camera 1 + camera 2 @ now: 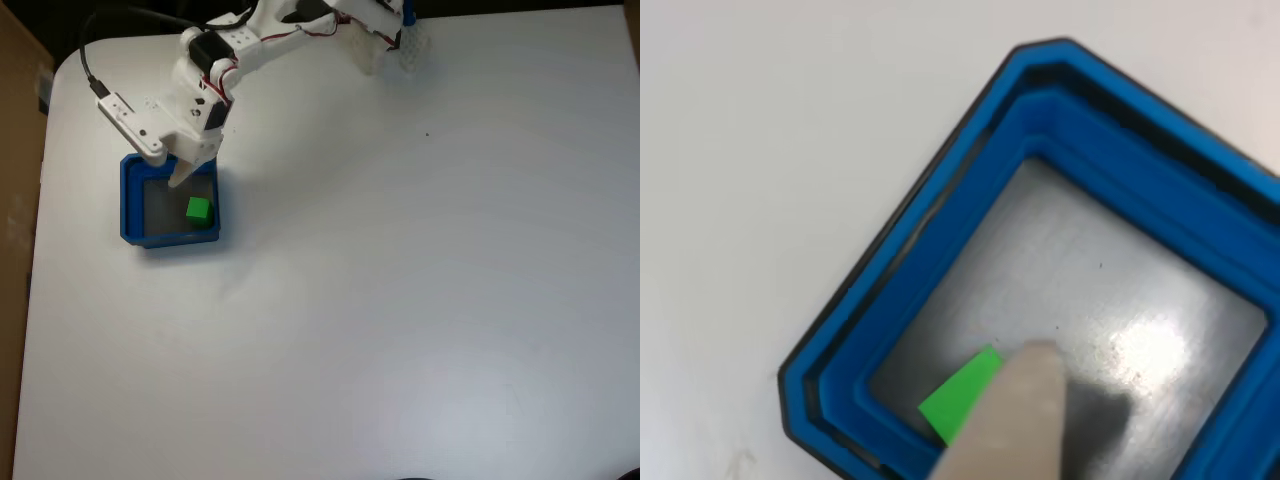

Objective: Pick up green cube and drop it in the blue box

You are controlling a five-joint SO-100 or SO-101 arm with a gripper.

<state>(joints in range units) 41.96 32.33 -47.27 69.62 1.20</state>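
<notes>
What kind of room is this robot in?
Probably a workbench or hobby desk: a plain white table, a small white robot arm with loose wires, and just a blue box holding a green cube.

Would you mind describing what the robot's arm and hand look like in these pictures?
The arm is built of white plastic segments with black motor blocks at the joints, thin red wires near its base, and a black cable looping off behind it. The hand is white too, ending in a pale, tapered finger.
</notes>
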